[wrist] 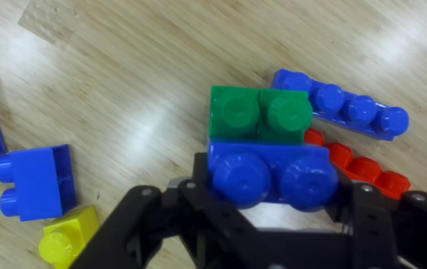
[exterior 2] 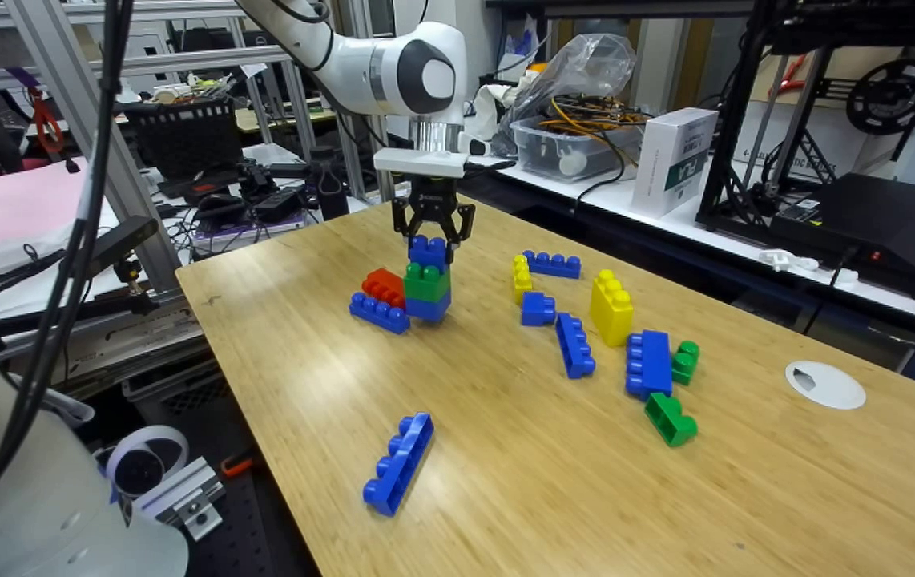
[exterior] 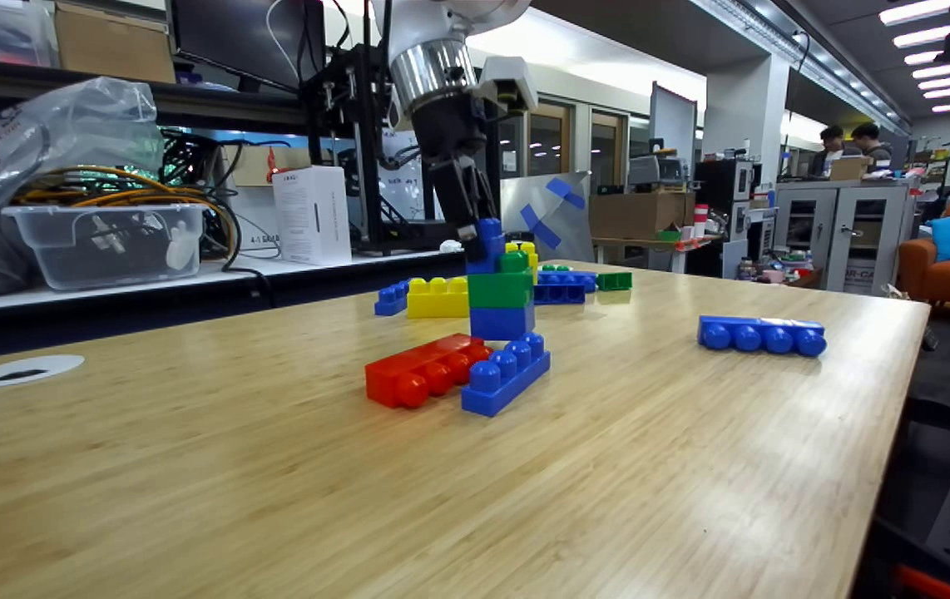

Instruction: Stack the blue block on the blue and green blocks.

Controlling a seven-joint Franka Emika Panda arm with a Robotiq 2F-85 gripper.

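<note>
My gripper (wrist: pixel 271 181) is shut on the blue block (exterior 2: pixel 428 252), with a black finger against each end of it. Beneath it stands the stack of blue and green blocks: a green brick (exterior 2: pixel 427 285) on top of a lower blue brick (exterior 2: pixel 428 309), upright on the table. The held block sits over one half of the green brick. Two green studs (wrist: pixel 238 110) show bare beside it in the wrist view. In an exterior view the blue block's (exterior: pixel 485 249) underside meets the green top; whether it is pressed fully down I cannot tell.
Close beside the stack lie a red brick (exterior: pixel 425 370) and a long blue brick (exterior: pixel 508 374). Yellow bricks (exterior 2: pixel 611 308), a squarish blue brick (exterior 2: pixel 538 308) and green pieces (exterior 2: pixel 671 418) are spread elsewhere. Another long blue brick (exterior 2: pixel 399 463) lies nearer the robot base.
</note>
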